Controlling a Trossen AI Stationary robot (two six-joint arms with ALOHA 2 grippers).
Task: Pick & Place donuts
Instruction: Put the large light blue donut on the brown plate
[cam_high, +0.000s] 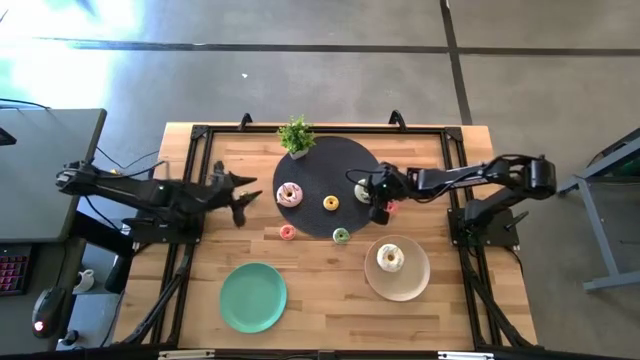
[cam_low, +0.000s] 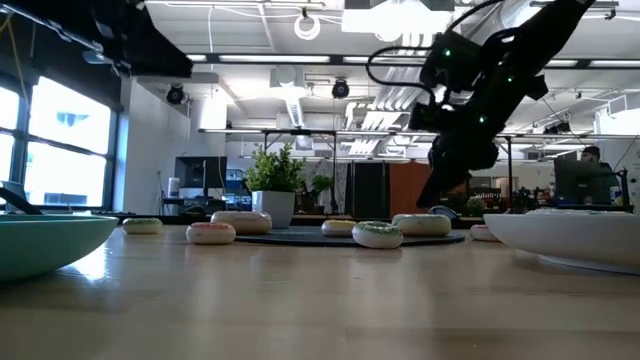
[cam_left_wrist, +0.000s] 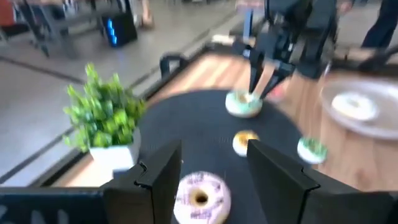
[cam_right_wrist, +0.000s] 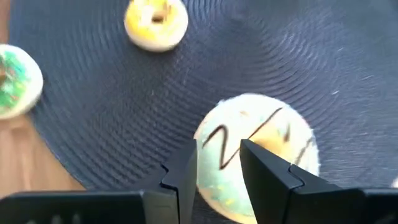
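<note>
A round black mat (cam_high: 335, 160) carries a large pink donut (cam_high: 289, 194), a mini yellow donut (cam_high: 331, 203) and a large white-green donut (cam_high: 362, 189). A mini pink donut (cam_high: 287, 232) and a mini green donut (cam_high: 341, 236) lie at the mat's near edge. A white donut (cam_high: 390, 258) lies on the beige plate (cam_high: 412, 280). My right gripper (cam_right_wrist: 219, 165) is open, right over the white-green donut (cam_right_wrist: 255, 137), one finger on either side of its top. My left gripper (cam_left_wrist: 208, 168) is open and hovers left of the mat, pointing at the pink donut (cam_left_wrist: 200, 198). My right gripper comes at the white-green donut's top (cam_right_wrist: 224, 146) from above, slanting from the table's right, fingers open across the drizzled icing. The donut lies flat on the mat. Whether the fingertips touch it, I cannot tell.
A small potted plant (cam_high: 296, 135) stands at the mat's far edge. A teal plate (cam_high: 253, 296) sits near the table's near-left side. Another small pink donut (cam_high: 393, 208) shows beside the right gripper, at the mat's right edge. Black frame rails (cam_high: 190, 160) run along the table's sides.
</note>
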